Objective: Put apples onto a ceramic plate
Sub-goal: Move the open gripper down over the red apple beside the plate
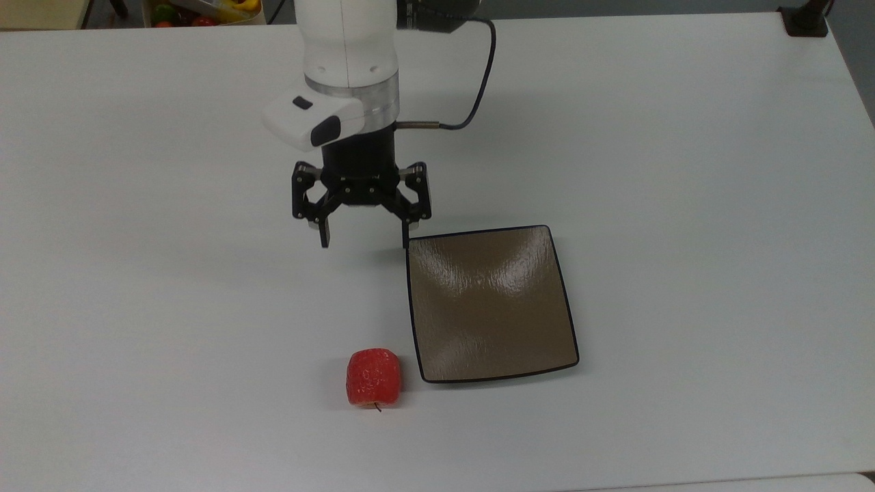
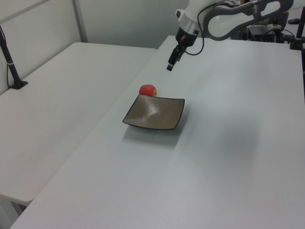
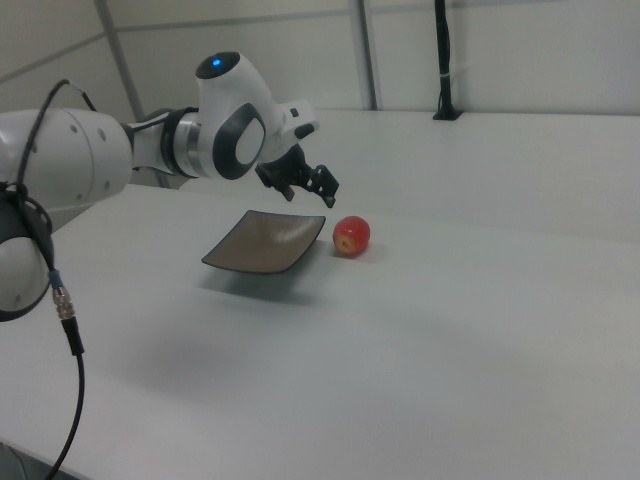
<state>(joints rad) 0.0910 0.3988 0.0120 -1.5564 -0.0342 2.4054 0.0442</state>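
Observation:
A small bright red apple (image 1: 373, 378) lies on the white table just off the plate's lower-left corner in the top view, its dark stem pointing to the near edge. The square glossy brown plate (image 1: 489, 304) lies flat with nothing on it. My gripper (image 1: 366, 242) hangs open above the table, beside the plate's upper-left corner and well above the apple in the top view, with nothing between its fingers. In the left view the gripper (image 2: 170, 65) hovers beyond the apple (image 2: 148, 90) and plate (image 2: 155, 112). In the right view the gripper (image 3: 312, 190) sits above the plate (image 3: 265, 243), left of the apple (image 3: 351, 235).
A box of colourful fruit (image 1: 205, 10) stands past the table's far edge at the top view's upper left. A black post base (image 1: 806, 19) sits on the far right corner. A black cable (image 1: 478, 82) loops off the arm. A second white table (image 2: 62, 95) adjoins in the left view.

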